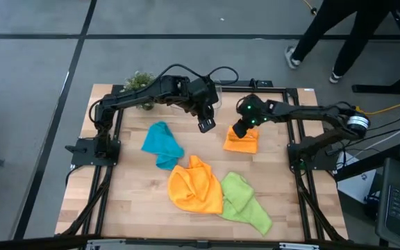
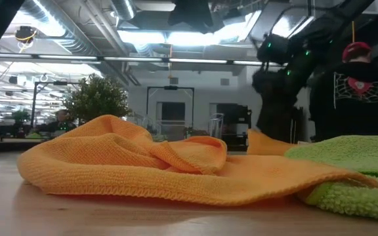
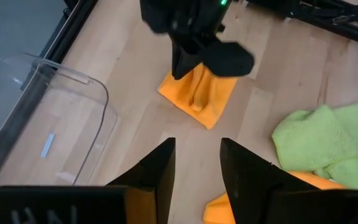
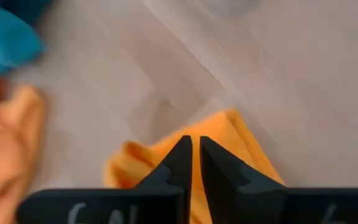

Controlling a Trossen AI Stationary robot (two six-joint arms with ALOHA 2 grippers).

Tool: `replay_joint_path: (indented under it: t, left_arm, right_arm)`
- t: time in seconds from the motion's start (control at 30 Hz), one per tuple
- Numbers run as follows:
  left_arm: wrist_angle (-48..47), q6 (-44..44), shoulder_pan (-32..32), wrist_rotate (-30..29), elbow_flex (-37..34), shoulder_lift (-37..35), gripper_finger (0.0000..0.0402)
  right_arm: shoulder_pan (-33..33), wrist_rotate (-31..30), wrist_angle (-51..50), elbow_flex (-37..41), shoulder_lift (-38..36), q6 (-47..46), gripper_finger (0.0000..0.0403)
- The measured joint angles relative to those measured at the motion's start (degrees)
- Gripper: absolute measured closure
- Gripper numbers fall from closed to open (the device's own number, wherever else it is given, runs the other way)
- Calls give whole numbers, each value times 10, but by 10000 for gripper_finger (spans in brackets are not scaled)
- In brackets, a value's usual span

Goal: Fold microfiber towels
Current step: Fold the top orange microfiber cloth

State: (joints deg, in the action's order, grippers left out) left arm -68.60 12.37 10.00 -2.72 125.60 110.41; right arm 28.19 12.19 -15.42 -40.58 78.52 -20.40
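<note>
A small folded orange towel (image 1: 242,142) lies at the far right of the wooden table (image 1: 137,201), with my right gripper (image 1: 241,130) on it from above, shut. Just to its left, my left gripper (image 1: 205,126) hovers above the board, open with nothing between its fingers (image 3: 194,165). A crumpled teal towel (image 1: 162,144) lies left of centre. A larger orange towel (image 1: 196,185) is bunched at the near middle, and a lime green towel (image 1: 246,201) lies against its right side. My right gripper comes slanting down onto the folded orange towel, its two fingers (image 4: 180,155) almost together on the cloth. A ridge of cloth (image 3: 197,90) rises toward the fingertips, but the gripper hides the exact spot. The rest of the towel lies flat on the table.
A clear plastic tub (image 3: 55,124) stands by the table's far edge, near the folded towel. A small potted plant (image 1: 139,81) sits at the far left corner. A person's legs (image 1: 325,35) stand beyond the far right. Bare wood shows along the near left.
</note>
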Motion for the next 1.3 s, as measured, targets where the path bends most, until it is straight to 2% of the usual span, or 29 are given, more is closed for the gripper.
replay_joint_path:
  t: [0.27, 0.43, 0.5, 0.63, 0.8, 0.9, 1.03, 1.2, 1.3]
  left_arm:
    - [0, -9, 0, 0, 0, 0, 283]
    - [0, -9, 0, 0, 0, 0, 283]
    - [0, -9, 0, 0, 0, 0, 283]
    - [0, -9, 0, 0, 0, 0, 283]
    - [0, -9, 0, 0, 0, 0, 283]
    - [0, -9, 0, 0, 0, 0, 283]
    - [0, -9, 0, 0, 0, 0, 283]
    - [0, -9, 0, 0, 0, 0, 283]
    - [0, -9, 0, -8, 0, 0, 283]
  right_arm:
    - [-8, 14, 25, 0, -88, 102, 356]
    - [-26, 17, 55, 0, -85, 76, 355]
    - [-28, 47, 53, 0, -72, 55, 349]
    - [-28, 91, 71, 0, -45, 44, 298]
    - [-29, 100, 71, 0, -6, 47, 200]
    - [-29, 108, 70, 0, 20, 83, 158]
    - [-29, 110, 71, 0, 45, 121, 135]
    - [-36, 102, 70, 0, 73, 188, 133]
    - [-43, 100, 72, 0, 90, 194, 133]
